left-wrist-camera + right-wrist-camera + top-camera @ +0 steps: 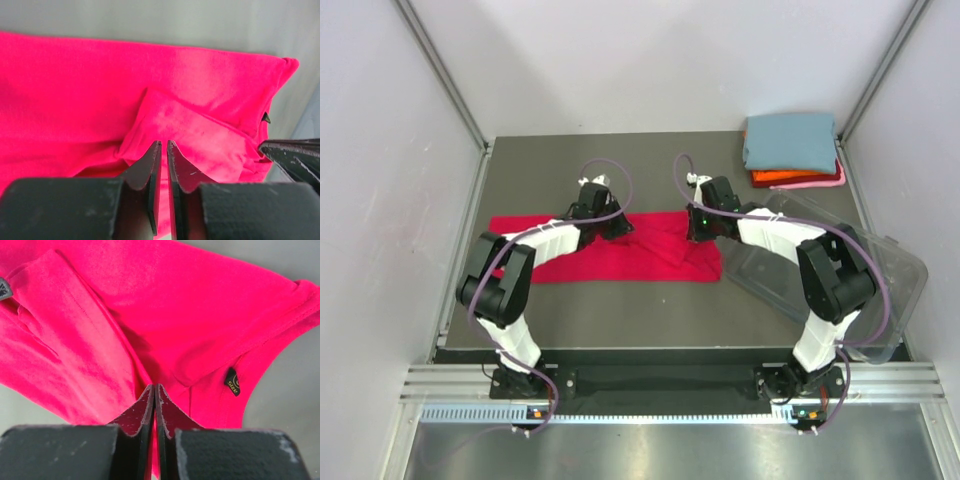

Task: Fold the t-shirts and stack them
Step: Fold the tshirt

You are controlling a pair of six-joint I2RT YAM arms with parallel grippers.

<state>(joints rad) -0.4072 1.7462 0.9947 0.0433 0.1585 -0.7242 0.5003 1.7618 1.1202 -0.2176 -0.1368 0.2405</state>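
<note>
The crimson red t-shirt (610, 262) lies spread as a long band across the middle of the mat, bunched into folds at its right end. My left gripper (620, 228) (164, 142) hovers over the shirt's upper middle, its jaws a narrow slit apart, with nothing seen pinched at the tips. The right gripper (698, 232) (152, 386) is shut, empty, just above a ridge of the red t-shirt (100, 340) close to the collar's size tag (232, 382). A folded stack sits at the back right: the blue-grey t-shirt (790, 140) on top, the orange t-shirt (775, 178) and the pink t-shirt (820, 183) beneath.
A clear plastic tub (865, 290) lies on the right side of the mat, under and beside the right arm. White walls close in on the left, the back and the right. The right gripper's finger (295, 155) shows at the right edge of the left wrist view.
</note>
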